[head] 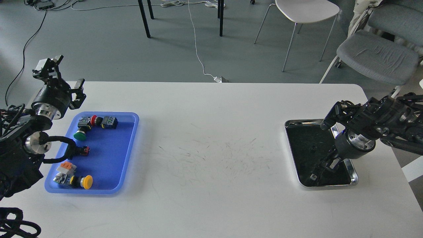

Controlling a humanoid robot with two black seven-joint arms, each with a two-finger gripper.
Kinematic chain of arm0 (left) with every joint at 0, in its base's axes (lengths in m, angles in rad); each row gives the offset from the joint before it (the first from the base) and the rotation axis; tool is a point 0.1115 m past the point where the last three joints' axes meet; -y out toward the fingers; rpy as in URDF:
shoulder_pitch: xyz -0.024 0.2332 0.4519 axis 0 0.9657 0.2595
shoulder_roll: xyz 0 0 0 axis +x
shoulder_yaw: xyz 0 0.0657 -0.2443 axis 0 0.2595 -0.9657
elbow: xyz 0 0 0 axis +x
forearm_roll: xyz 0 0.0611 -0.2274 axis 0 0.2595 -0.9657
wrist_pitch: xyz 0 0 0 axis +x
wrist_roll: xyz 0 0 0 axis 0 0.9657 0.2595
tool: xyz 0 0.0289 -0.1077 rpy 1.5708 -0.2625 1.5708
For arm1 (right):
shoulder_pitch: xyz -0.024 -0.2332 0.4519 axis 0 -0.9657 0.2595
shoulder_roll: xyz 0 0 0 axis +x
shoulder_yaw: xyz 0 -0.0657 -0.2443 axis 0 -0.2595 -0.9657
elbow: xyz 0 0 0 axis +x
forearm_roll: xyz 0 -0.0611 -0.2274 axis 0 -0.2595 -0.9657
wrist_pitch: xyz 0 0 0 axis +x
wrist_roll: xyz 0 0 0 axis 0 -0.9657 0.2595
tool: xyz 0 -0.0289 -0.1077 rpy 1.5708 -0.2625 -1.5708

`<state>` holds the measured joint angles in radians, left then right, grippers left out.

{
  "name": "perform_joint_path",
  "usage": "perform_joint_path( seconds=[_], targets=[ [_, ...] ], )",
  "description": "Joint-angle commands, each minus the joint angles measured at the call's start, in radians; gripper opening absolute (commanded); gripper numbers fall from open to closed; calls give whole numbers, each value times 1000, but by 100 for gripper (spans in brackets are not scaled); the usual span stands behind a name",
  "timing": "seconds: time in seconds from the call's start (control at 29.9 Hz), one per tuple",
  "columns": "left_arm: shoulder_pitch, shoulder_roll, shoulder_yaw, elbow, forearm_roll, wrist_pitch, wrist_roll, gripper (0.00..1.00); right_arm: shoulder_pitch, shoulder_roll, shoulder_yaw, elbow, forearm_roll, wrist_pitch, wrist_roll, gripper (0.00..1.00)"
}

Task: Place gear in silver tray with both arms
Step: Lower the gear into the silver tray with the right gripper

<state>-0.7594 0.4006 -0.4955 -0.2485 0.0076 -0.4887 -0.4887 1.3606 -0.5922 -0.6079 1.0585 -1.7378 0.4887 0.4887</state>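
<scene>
1. Nearest on the left, the blue tray (127,155) lies on the white bench (211,138). At its near end are a yellow-capped push button (86,181) and a grey part with an orange piece (65,169).
2. Farther along that tray, a small black and red part (84,150) sits beside a black cable loop of the left arm; beyond it a green-capped button (80,134), a red-capped button (94,120) and a dark switch block (109,122) lie close together at the far end.
3. On the right, at about the same depth, the silver tray (299,123) rests on the bench with its dark base reflecting.
4. The right gripper (319,172) reaches down into the near part of the silver tray, its tip low over the base. It is dark against the dark base, so I cannot tell whether its fingers are spread or pressed together, nor whether they hold anything.
5. The middle of the bench between the two trays shows many fine dark scratches (224,155).
6. Farther back on the left, the left gripper (64,77) is raised above the bench's far-left edge, just beyond the blue tray, with its fingers spread apart and nothing between them.
7. Beyond the bench are the grey floor, a white chair (305,13) and a grey cushioned chair (376,56).
</scene>
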Motion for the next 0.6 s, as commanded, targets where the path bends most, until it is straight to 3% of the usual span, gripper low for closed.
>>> perform_joint_path(
  seconds=[0.0,0.5,0.57],
  targets=[
    [0,0,0,0,0,0,0,98,0,0,8,-5,1,0,0,23],
    [0,0,0,0,-1,0,0,98,2,0,16,-2,1,0,0,33],
    [0,1,0,0,-2,0,0,98,2,0,19,-3,4,0,0,38]
  ],
)
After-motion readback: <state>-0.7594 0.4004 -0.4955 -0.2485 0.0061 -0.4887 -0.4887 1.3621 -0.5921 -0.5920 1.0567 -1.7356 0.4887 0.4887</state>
